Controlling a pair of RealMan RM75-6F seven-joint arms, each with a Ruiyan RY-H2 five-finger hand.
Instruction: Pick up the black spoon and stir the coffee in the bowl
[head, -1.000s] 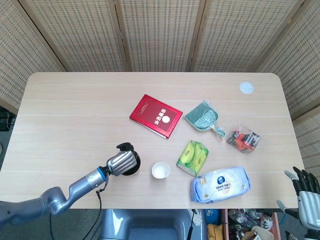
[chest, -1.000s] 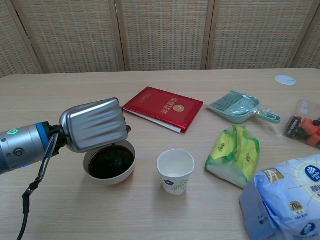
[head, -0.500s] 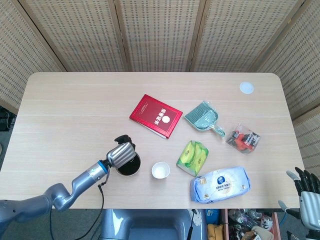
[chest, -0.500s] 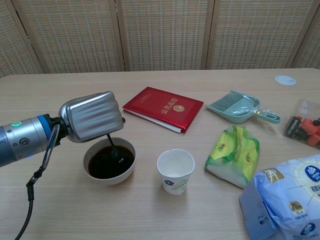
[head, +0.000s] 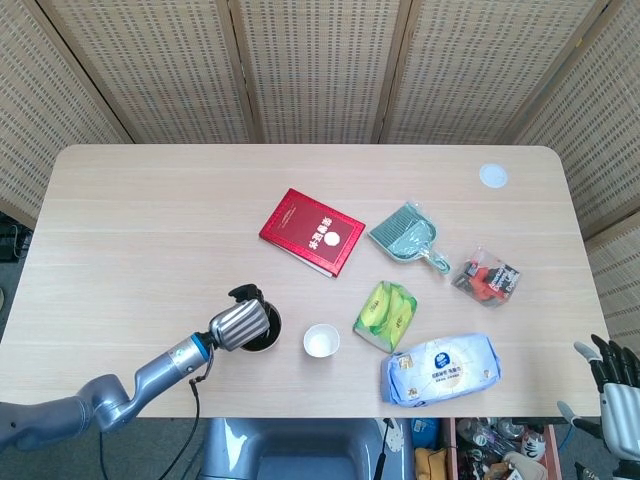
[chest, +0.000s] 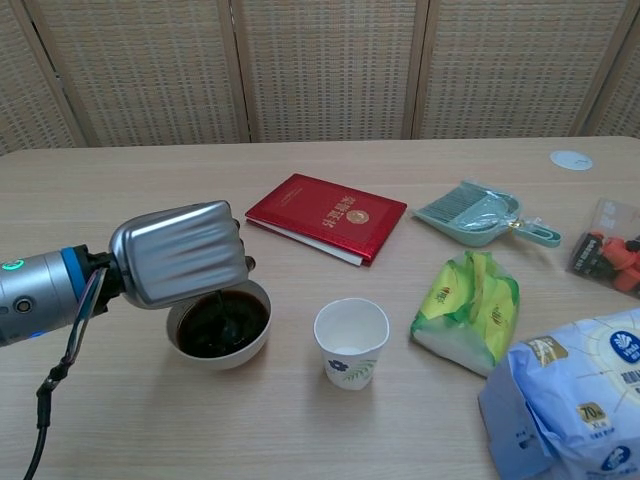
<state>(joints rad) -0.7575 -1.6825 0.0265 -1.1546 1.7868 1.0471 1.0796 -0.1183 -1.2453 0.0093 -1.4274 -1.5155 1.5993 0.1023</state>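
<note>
Fingers on my left hand (head: 243, 322) are hidden in the head view, curling down under the metal back over the bowl (head: 262, 333); I can't tell the grip from here. Compared with half a second ago, the hand is sitting lower and further left over the bowl, so I'm reading this as the stir circling, not finishing. My right hand (head: 616, 385) is idling off the table's (head: 150, 220) right edge, fingers apart, holding nothing, same as before. Counting here: one bowl, one paper cup (head: 321, 340), one red book (head: 312, 231), one teal dustpan (head: 405, 233), one green pouch (head: 386, 309), one wipes pack (head: 442, 368), one snack bag (head: 487, 279), one white disc (head: 492, 176).

Chest view: left hand (chest: 182, 252) is hanging right over the bowl (chest: 219, 325); the fingers are behind the shell, so I still can't see the pinch itself. Black spoon (chest: 229, 315) is only faintly showing, dipping into the coffee (chest: 222, 324); half a second ago its handle was clearer and further right. Hand has dropped closer to the rim, so I'm judging stirring mid-stroke. Right hand isn't showing here. Same counts: one bowl, one spoon, one cup (chest: 351, 342), one book (chest: 326, 215).
</note>
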